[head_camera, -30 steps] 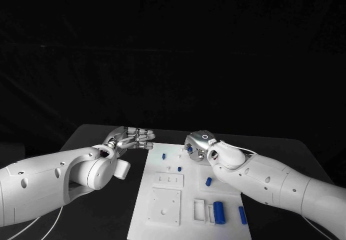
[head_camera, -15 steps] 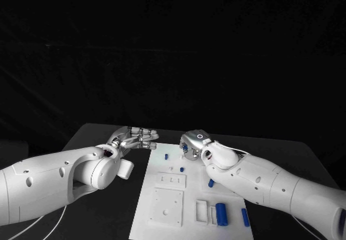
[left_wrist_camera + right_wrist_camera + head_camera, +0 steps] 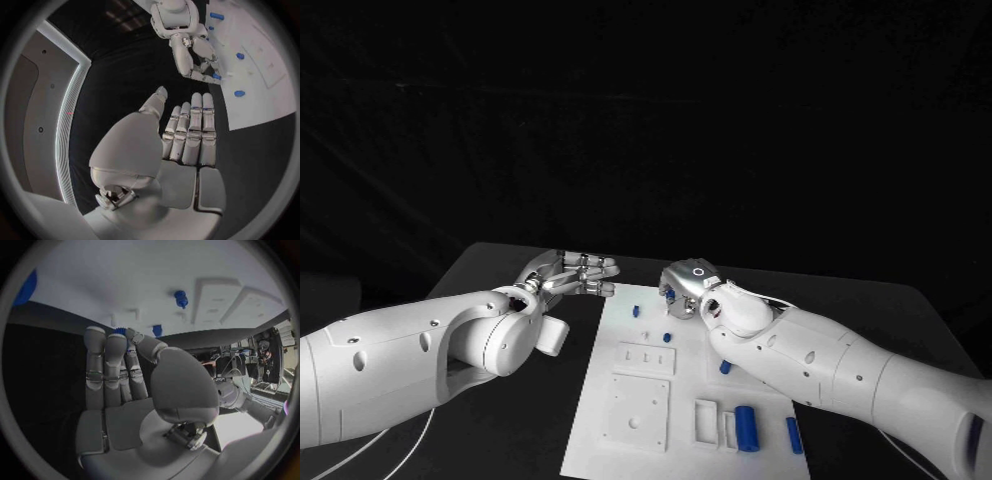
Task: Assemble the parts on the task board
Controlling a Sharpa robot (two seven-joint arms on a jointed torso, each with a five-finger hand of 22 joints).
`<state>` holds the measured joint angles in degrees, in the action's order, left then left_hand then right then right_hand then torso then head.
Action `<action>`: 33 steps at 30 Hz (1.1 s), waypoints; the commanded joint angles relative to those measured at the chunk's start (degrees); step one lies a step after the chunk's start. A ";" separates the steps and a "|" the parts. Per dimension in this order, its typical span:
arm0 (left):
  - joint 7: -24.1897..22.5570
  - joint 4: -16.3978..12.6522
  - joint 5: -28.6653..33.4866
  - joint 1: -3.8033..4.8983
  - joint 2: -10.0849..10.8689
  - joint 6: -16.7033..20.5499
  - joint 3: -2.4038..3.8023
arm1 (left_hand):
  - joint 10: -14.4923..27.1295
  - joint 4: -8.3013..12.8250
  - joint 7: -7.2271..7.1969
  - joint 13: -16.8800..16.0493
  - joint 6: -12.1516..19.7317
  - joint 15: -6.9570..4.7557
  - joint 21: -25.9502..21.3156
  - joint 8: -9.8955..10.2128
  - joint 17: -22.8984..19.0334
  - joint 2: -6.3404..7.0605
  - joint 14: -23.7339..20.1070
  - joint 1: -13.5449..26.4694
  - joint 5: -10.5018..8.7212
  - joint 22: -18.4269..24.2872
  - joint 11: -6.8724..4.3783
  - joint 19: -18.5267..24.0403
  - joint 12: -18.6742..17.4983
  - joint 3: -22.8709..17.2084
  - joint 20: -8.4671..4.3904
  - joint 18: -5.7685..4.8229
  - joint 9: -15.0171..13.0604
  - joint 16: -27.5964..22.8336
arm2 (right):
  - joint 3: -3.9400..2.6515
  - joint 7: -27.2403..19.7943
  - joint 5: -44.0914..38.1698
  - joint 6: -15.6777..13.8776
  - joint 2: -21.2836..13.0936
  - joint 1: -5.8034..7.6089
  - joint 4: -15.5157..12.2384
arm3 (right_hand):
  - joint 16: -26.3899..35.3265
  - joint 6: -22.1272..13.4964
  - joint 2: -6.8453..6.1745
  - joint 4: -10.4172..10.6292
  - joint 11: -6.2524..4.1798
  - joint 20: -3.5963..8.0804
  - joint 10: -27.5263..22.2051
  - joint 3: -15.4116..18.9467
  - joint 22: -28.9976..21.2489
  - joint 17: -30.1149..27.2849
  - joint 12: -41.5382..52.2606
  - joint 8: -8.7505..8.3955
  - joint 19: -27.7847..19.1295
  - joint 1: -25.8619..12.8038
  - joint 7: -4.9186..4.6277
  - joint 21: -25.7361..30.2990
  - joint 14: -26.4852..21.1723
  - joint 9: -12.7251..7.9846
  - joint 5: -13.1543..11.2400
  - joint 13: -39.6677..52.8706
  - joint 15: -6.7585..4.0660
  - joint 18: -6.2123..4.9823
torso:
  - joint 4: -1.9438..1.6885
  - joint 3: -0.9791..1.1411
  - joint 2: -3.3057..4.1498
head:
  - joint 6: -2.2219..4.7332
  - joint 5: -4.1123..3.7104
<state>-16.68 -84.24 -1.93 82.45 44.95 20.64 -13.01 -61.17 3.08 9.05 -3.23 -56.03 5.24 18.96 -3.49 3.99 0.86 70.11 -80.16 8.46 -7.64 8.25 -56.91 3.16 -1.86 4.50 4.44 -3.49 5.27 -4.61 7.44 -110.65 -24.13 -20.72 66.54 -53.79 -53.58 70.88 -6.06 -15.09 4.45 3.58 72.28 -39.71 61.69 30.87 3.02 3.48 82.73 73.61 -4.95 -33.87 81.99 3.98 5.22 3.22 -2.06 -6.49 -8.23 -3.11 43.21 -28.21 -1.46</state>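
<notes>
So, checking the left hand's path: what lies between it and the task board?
In the head view, only bare black table separates the left hand from the task board.

It looked like a robotics lab: a black table [image 3: 488, 265], dark backdrop, a white task board [image 3: 635, 440].

The task board [image 3: 635, 400] looks like smooth matt white plastic, its parts [image 3: 747, 428] glossy blue plastic. Each robot hand, left [image 3: 570, 274] and right [image 3: 684, 289], shines like brushed silver metal with grey padded fingers [image 3: 105, 367]. The arms' shells are smooth satin white. The tabletop [image 3: 488, 270] is dull matt black.
</notes>
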 commanded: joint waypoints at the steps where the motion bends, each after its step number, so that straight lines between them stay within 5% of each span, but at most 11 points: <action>1: -0.24 -0.25 -0.23 0.24 -0.13 -0.80 0.06 | 0.46 0.02 -0.01 -0.09 0.29 0.51 0.21 -0.03 0.00 -0.40 0.05 0.13 -0.12 0.06 -0.06 0.24 0.28 0.23 0.34 -0.25 -0.06 -0.27 | 0.01 0.21 -1.20 0.94 0.10 0.01 0.28 | -0.01 0.33 0.05 -0.10 -1.78 0.07 2.15 -0.16 0.23 -0.08 0.30 0.15 0.33 -0.08 -0.16 0.39 0.03 0.02 0.24 0.22 -0.25 -1.10 | -0.05 -0.08 0.14 | 0.00 -0.09; 33: 0.04 -0.35 -0.40 0.83 -0.31 -1.12 0.06 | 0.60 -0.04 0.00 -0.09 0.29 0.54 0.38 -0.03 0.01 -0.36 0.05 0.23 -0.25 0.49 -0.02 0.25 0.29 0.36 0.38 -0.23 -0.06 -0.25 | 0.46 -0.37 -1.37 2.26 1.30 -0.01 3.24 | 0.29 0.24 0.08 -0.15 -1.71 -0.03 1.90 0.17 1.34 -0.26 0.30 0.15 0.72 -0.14 -0.21 2.48 0.09 0.00 0.40 0.21 -0.15 -1.06 | 0.03 -0.48 0.33 | -0.35 0.29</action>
<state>-16.46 -84.41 -2.02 83.06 44.79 20.45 -13.01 -61.00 3.08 9.06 -3.23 -56.05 5.24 18.96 -3.49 3.98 0.87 70.11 -80.16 8.46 -7.20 8.08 -56.70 3.16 -1.86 4.71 4.43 -3.50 5.27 -4.32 7.55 -111.36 -23.47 -19.52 66.73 -50.75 -53.58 70.87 -6.45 -15.11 4.27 3.58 72.10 -39.67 62.96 30.70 3.23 3.48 83.14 73.22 -4.96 -31.78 81.99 3.97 5.23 3.23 -2.05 -6.99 -8.27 -3.56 43.52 -28.50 -1.17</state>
